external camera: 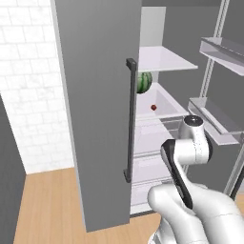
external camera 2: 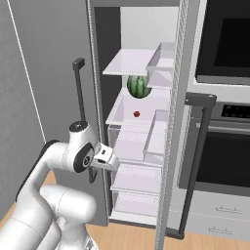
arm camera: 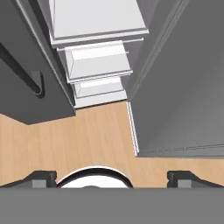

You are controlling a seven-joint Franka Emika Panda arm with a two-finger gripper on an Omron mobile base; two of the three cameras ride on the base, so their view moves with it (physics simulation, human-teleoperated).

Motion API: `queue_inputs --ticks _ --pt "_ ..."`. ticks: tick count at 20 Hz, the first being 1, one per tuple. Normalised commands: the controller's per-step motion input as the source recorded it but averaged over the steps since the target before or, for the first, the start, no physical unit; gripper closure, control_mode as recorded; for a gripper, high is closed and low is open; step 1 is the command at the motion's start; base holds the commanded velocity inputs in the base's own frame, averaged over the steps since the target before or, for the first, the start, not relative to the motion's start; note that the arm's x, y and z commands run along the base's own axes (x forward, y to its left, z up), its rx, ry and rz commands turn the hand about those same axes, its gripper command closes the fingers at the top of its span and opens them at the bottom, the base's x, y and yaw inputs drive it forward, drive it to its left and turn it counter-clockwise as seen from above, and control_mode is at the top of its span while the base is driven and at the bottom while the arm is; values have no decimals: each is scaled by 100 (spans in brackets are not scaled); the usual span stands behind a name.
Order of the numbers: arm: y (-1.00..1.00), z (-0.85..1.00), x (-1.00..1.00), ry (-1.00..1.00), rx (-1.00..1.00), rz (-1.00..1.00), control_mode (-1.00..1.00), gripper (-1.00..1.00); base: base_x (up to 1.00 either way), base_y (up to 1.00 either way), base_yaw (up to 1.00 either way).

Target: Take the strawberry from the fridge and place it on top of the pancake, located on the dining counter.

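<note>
The strawberry (external camera: 153, 107) (external camera 2: 136, 114) is a tiny dark-red berry lying on a white middle shelf of the fridge (external camera: 100, 119) (external camera 2: 141, 146), whose right door stands open. My gripper (arm camera: 112, 178) (external camera 2: 106, 160) hangs in front of the fridge's lower drawers, well below and short of the berry, pointing down at the floor. Its fingertips (arm camera: 41, 178) are spread wide apart with nothing between them, so it is open. The pancake and the dining counter are out of view.
A striped green watermelon (external camera: 144, 82) (external camera 2: 139, 86) sits behind and above the berry. The shut left door's dark bar handle (external camera: 131, 119) is close to my arm. The open right door (external camera 2: 171, 146) carries bins (external camera: 221, 50). A wall oven (external camera 2: 229, 44) stands beyond it.
</note>
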Motion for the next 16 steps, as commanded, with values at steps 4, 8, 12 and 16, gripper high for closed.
queue_inputs --ticks 4,8,12,16 --pt "0 0 0 -2 0 -8 -100 -100 0 0 0" --pt "0 0 0 -3 0 -6 100 -100 3 0 -31" --pt "0 0 0 0 0 0 100 -100 38 -2 -48" --pt "0 0 0 0 0 0 100 -100 54 36 -33"
